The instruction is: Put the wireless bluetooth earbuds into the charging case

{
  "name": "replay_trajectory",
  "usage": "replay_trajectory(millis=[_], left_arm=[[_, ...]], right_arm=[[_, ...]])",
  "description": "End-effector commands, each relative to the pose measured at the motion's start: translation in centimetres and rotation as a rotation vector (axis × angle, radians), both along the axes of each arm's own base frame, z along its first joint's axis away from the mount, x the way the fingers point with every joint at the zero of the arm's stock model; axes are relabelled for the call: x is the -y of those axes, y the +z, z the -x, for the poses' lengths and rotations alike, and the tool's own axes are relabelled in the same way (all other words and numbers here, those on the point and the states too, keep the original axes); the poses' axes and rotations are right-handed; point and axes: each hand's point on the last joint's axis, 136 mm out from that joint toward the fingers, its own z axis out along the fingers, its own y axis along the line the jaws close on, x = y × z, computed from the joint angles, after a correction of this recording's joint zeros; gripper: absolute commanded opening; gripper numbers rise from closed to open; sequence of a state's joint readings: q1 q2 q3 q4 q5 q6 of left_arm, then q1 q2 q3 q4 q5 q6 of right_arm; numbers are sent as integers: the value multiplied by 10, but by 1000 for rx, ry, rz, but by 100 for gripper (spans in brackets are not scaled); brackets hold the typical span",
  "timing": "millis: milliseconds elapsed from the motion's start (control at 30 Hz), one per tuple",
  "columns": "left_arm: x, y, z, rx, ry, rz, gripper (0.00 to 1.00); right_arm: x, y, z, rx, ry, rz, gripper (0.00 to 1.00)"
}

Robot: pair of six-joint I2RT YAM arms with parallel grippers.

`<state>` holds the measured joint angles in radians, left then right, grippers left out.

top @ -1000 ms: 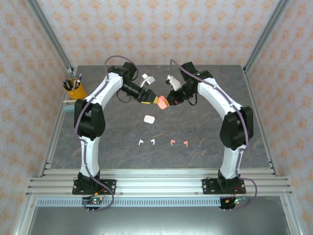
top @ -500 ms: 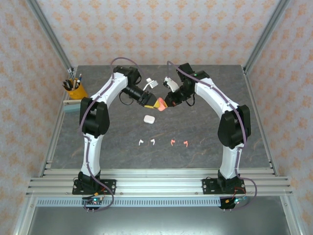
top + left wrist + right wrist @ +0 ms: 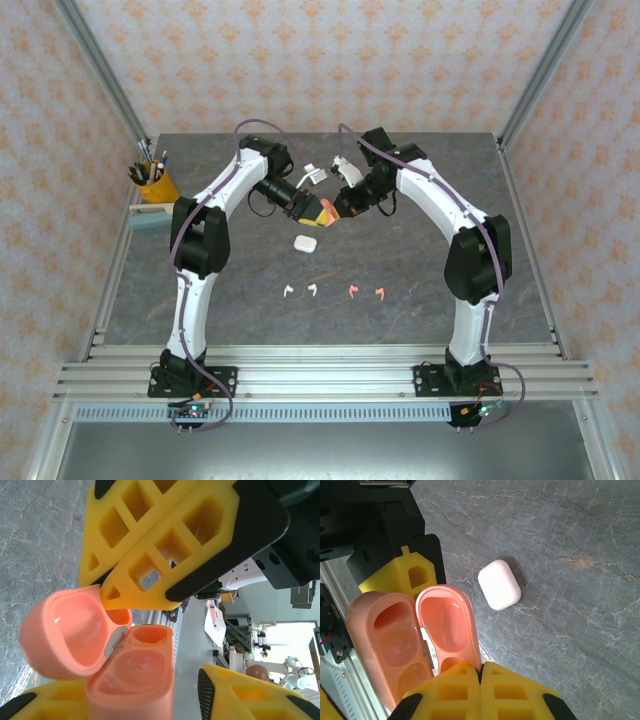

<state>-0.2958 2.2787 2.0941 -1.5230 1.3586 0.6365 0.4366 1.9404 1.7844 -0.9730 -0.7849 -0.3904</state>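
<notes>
2 arms arch inward and meet above the far middle of the grey stone-patterned table (image 3: 420,300). The right gripper (image 3: 481,672) is pinched tight on the lid rim of an open coral-pink rounded plastic charging case (image 3: 390,640), whose wells are empty. The left gripper (image 3: 135,695) straddles the case body; we cannot tell whether it presses. From above we see 2 white stemmed plastic earbuds (image 3: 288,291) and 2 coral-pink earbuds (image 3: 353,291) in a row nearer the bases. The right wrist view gives us a closed white rounded case (image 3: 499,584) on the table.

Walls (image 3: 320,60) papered pale pink with orange floral motifs enclose a grey marbled counter (image 3: 400,330); aluminium posts (image 3: 103,68) rise at its back corners, and rails (image 3: 320,372) run along its near edge.
</notes>
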Motion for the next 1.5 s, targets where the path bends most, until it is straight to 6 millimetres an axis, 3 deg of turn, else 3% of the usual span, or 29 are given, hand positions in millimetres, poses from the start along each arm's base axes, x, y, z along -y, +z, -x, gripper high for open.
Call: replay_trajectory(millis=[0, 233, 533, 800, 1167, 1367, 1467], left_arm=[[5, 10, 2, -5, -7, 37, 44], [7, 8, -1, -11, -6, 36, 38], [8, 6, -4, -8, 3, 34, 45], [9, 3, -8, -10, 10, 32, 43], [10, 2, -12, -3, 17, 33, 23], [9, 4, -10, 11, 15, 32, 0], [7, 7, -8, 32, 17, 41, 0]], right_arm=[[-5, 7, 0, 10, 23, -13, 0], [-5, 8, 0, 12, 22, -16, 0], [-5, 10, 0, 15, 19, -19, 0], [-5, 16, 1, 31, 18, -24, 0], [-4, 24, 1, 49, 13, -34, 0], [5, 25, -16, 92, -72, 29, 0], [19, 29, -32, 110, -160, 69, 16]])
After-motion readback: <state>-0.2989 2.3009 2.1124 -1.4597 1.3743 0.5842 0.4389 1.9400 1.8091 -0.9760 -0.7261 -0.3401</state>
